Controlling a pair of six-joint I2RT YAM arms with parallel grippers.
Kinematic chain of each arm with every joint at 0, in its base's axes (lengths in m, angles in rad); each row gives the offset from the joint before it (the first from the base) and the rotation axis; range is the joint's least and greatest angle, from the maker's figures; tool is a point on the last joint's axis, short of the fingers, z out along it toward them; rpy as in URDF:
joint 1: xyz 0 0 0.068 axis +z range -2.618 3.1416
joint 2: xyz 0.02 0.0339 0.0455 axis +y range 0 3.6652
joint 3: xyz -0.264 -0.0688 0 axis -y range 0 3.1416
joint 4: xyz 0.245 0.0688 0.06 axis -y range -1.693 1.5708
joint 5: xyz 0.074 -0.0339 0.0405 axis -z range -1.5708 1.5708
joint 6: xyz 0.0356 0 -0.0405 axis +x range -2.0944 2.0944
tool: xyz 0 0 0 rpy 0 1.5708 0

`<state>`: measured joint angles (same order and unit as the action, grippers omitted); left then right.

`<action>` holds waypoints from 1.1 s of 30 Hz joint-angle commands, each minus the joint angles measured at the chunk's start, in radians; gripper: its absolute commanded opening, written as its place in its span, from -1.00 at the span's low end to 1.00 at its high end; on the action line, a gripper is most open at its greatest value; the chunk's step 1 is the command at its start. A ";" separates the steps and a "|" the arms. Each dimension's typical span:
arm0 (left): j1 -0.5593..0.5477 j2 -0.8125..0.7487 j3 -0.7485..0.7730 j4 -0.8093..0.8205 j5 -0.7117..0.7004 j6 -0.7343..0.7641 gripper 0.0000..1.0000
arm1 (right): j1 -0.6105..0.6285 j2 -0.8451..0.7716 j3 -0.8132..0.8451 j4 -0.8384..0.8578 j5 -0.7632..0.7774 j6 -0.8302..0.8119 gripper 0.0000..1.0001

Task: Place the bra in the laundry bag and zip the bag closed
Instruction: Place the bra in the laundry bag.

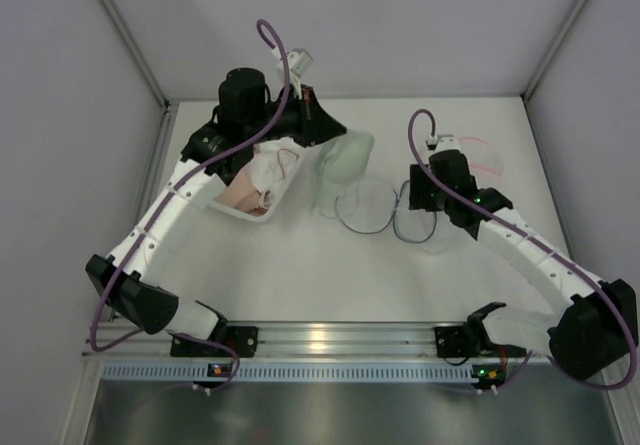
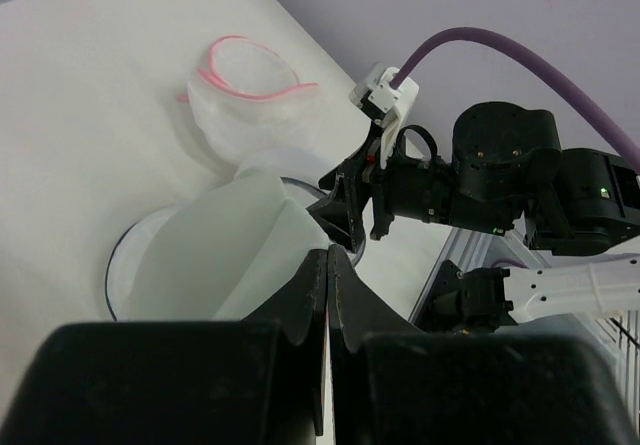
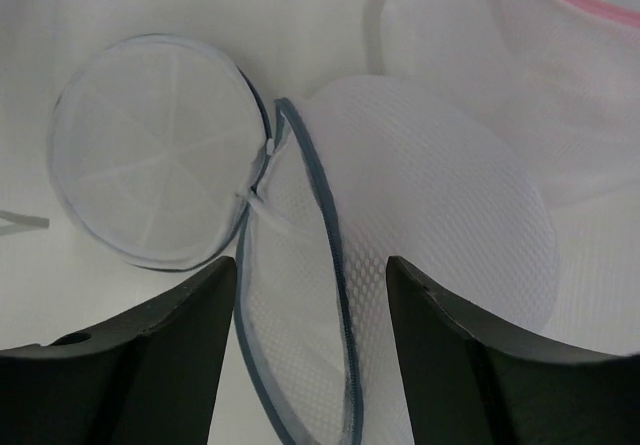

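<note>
White basket of pink and white clothes at left, beside the left arm. Left gripper pinched together on the edge of the pale green bra, which is held up just above the laundry bag. The bag lies open with its round flap aside. Right gripper has its fingers apart, straddling the bag's grey-blue rim. Pink-trimmed mesh bag behind. Zipper pull hard to make out; the exact grip point on the bra is hidden.

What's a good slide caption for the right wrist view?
Right end effector poised, jaws apart, over the blue-trimmed mesh laundry bag, its round panel lying alongside.
</note>
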<state>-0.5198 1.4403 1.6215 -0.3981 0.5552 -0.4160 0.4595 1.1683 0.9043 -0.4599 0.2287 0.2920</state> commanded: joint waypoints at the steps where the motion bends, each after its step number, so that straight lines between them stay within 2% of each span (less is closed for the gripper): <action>1: -0.009 0.000 0.032 0.025 -0.006 0.020 -1.00 | -0.008 0.001 0.008 -0.002 0.078 0.030 0.19; 4: -0.008 -0.003 0.040 0.025 -0.006 0.020 -1.00 | 0.002 0.030 0.027 -0.034 0.149 0.029 -0.02; 5: -0.008 -0.006 0.044 0.025 -0.009 0.020 -1.00 | 0.005 0.042 0.028 -0.037 0.164 0.027 -0.22; 7: -0.008 -0.012 0.047 0.025 -0.023 0.020 -1.00 | 0.007 0.057 0.028 -0.034 0.169 0.026 -0.49; 8: -0.008 -0.015 0.049 0.025 -0.044 0.020 -1.00 | 0.007 0.063 0.030 -0.030 0.163 0.032 -0.76; 10: -0.009 -0.037 0.054 0.024 -0.064 0.022 -1.00 | 0.008 0.080 0.033 -0.014 0.132 0.047 -1.00; 13: -0.006 -0.069 0.060 0.024 -0.107 0.019 -1.00 | 0.013 0.067 0.022 0.045 0.026 0.094 -1.00; 18: 0.020 -0.127 0.066 0.022 -0.152 -0.003 -1.00 | 0.024 0.015 -0.001 0.282 -0.194 0.214 -1.00; 21: 0.035 -0.150 0.078 0.022 -0.149 -0.015 -1.00 | 0.031 -0.007 -0.015 0.420 -0.270 0.285 -1.00; 28: 0.043 -0.161 0.095 0.024 -0.130 -0.044 -1.00 | 0.033 -0.029 -0.194 0.621 -0.194 0.392 -1.00; 33: 0.041 -0.120 0.077 0.071 -0.055 -0.086 -1.00 | 0.033 0.010 -0.287 0.699 -0.157 0.450 -1.00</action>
<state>-0.4793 1.2942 1.6890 -0.4038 0.4480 -0.4637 0.4835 1.1633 0.6445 0.0948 0.0380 0.6777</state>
